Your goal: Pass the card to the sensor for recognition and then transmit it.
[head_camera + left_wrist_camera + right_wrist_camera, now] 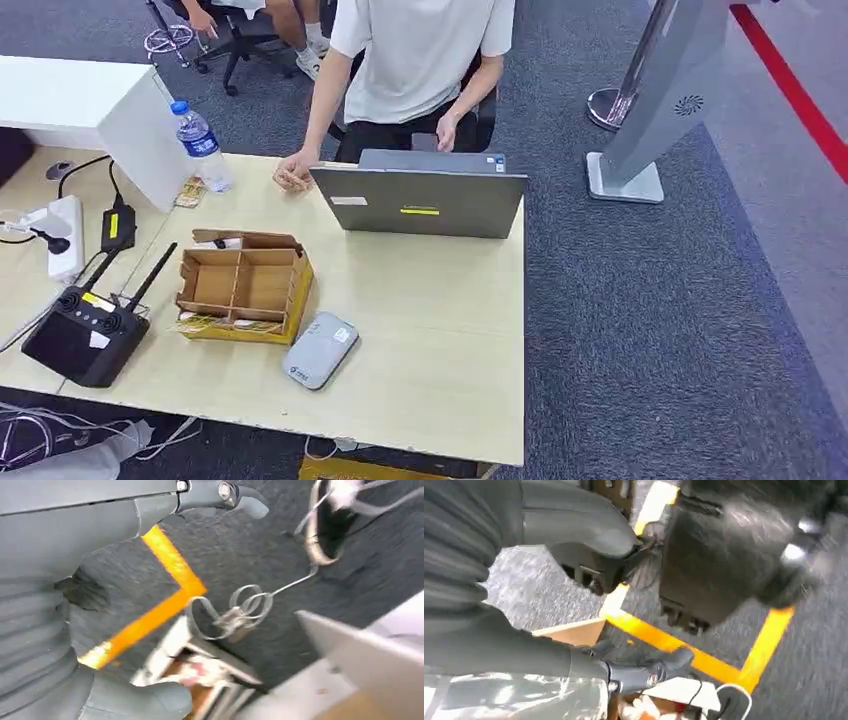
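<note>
Grey and flat, the sensor is lying on the table just beside the cardboard box; cards seem to be sitting along the box's near edge, too small to confirm. Both hands are hanging over carpet: the left hand and right hand are each gripping nothing, fingers apart. Reaching should favour the box's near edge, avoiding the laptop.

You see a light wooden table standing on dark grey carpet, a red floor stripe running at far right, and a black wheeled office chair behind it. Yellow tape marks the carpet.
</note>
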You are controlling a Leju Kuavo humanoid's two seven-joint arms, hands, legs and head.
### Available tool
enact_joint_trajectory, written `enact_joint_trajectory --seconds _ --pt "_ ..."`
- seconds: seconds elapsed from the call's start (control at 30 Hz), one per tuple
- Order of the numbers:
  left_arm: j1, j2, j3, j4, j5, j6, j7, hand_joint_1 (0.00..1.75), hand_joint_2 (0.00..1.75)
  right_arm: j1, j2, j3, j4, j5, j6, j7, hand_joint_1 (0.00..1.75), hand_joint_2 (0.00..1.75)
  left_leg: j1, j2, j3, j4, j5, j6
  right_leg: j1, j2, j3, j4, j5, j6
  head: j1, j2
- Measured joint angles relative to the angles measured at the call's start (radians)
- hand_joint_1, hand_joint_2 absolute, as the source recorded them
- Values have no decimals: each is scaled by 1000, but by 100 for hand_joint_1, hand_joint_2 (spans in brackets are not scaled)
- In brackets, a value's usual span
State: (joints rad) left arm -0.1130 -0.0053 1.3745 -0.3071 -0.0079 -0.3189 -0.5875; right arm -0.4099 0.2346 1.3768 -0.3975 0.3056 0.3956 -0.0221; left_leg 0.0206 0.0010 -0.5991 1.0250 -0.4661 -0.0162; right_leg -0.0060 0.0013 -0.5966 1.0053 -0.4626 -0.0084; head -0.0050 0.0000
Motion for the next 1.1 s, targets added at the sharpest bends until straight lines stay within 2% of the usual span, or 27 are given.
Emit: enact_joint_trajectory --seconds 0.3,0.47,0.63,0.67,0.9,1.1 --pt "-154 205 39 0 149 15 34 0 175 -14 6 61 9 136 44 -54 0 175 1 0 1 0 2 -3 1 0 0 1 1 -1 -1 0" --pt "-271 325 45 0 215 18 43 0 175 -20 11 88 15 211 55 -79 0 175 1 0 0 0 3 -4 1 0 -1 2 2 -4 0 0" --pt "-418 413 43 0 242 32 40 0 175 -25 13 93 14 261 60 -95 0 175 1 0 0 0 4 -5 1 1 -1 2 3 -4 0 0" --pt "-446 425 41 0 242 36 38 0 0 -25 13 93 14 267 60 -97 0 175 1 1 0 0 4 -5 1 1 -1 2 3 -4 1 0" --pt "-625 493 -22 0 220 58 28 0 0 -33 15 93 7 321 64 -114 0 175 2 4 0 1 5 -6 2 5 -2 2 5 -6 0 0" --pt "-751 528 -87 0 190 86 16 0 0 -41 20 95 10 392 72 -147 0 175 2 5 0 0 5 -6 2 5 -3 2 5 -7 -1 0"
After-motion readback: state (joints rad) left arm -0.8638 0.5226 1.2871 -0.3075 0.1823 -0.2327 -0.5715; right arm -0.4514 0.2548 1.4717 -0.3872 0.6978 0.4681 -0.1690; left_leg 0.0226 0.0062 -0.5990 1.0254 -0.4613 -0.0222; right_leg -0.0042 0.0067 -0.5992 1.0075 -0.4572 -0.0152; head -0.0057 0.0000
